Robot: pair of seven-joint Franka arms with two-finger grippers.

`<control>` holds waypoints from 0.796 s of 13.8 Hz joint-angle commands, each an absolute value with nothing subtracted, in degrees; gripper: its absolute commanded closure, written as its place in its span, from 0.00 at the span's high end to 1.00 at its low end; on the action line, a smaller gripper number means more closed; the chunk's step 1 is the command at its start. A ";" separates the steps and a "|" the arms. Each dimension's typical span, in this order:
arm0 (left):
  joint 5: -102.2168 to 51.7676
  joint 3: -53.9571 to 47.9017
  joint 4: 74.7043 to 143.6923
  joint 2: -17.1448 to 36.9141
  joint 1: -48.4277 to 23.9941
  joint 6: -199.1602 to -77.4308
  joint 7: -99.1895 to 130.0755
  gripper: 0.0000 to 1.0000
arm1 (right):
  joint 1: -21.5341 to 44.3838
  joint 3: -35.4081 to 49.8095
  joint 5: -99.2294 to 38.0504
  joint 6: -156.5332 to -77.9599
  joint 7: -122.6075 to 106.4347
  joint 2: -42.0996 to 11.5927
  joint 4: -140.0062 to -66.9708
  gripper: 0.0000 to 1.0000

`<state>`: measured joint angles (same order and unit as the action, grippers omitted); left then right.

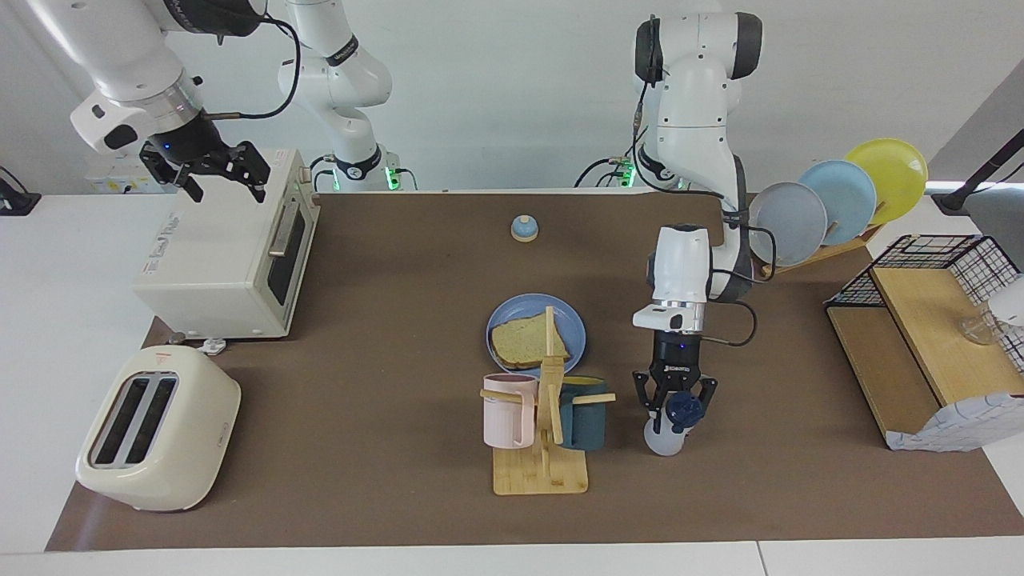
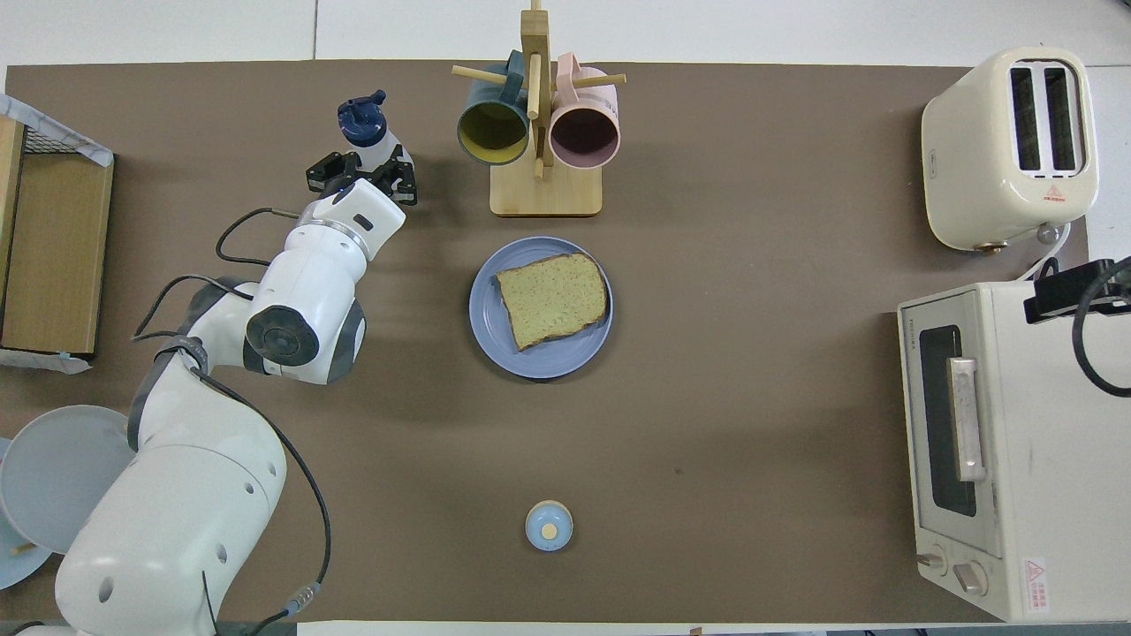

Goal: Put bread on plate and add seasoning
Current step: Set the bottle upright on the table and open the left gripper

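The bread point(image 1: 524, 340) lies flat on the periwinkle-blue plate point(image 1: 578, 320) in the middle of the mat; both also show in the overhead view, bread point(image 2: 552, 299) on plate point(image 2: 495, 340). The seasoning bottle point(image 1: 668, 436), whitish with a navy cap, stands beside the mug rack toward the left arm's end; it also shows in the overhead view point(image 2: 362, 128). My left gripper point(image 1: 676, 402) is low over the bottle, closed on it, its fingers either side of the cap. My right gripper point(image 1: 226, 190) waits open over the toaster oven.
A wooden mug rack point(image 1: 544, 448) with a pink and a teal mug stands farther from the robots than the plate. A toaster point(image 1: 156, 428), toaster oven point(image 1: 228, 248), blue bell point(image 1: 524, 229), plate rack point(image 1: 832, 200) and wire shelf point(image 1: 928, 336) ring the mat.
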<state>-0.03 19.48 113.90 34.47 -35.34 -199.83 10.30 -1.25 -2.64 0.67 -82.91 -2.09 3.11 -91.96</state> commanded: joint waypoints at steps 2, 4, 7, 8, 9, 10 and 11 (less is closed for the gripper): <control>3.07 19.60 112.94 35.33 -34.19 -200.92 10.81 0.00 | -2.02 -2.37 0.62 -83.67 -3.52 3.78 -92.72 1.00; 3.08 19.60 112.94 35.33 -34.19 -201.00 10.81 0.14 | -2.02 -2.37 0.70 -83.67 -3.52 3.78 -92.72 1.00; 2.99 19.60 113.20 35.25 -34.19 -200.92 10.81 0.53 | -2.02 -2.37 0.62 -83.67 -3.60 3.78 -92.81 1.00; 2.99 19.60 113.20 35.24 -34.19 -200.92 10.81 0.71 | -2.02 -2.37 0.70 -83.67 -3.52 3.78 -92.73 1.00; 2.90 19.60 113.20 35.24 -34.19 -200.92 10.81 0.90 | -2.02 -2.37 0.70 -83.67 -3.52 3.78 -92.81 1.00; 2.99 19.60 113.29 35.16 -34.10 -200.92 10.90 1.00 | -2.02 -2.37 0.70 -83.67 -3.60 3.78 -92.73 1.00; 2.99 19.60 113.64 35.16 -34.01 -200.92 10.90 1.00 | -2.02 -2.37 0.70 -83.67 -3.52 3.78 -92.72 1.00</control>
<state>1.83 19.53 113.86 34.59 -34.74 -199.85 10.30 -1.25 -2.64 0.67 -82.91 -2.09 3.11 -91.96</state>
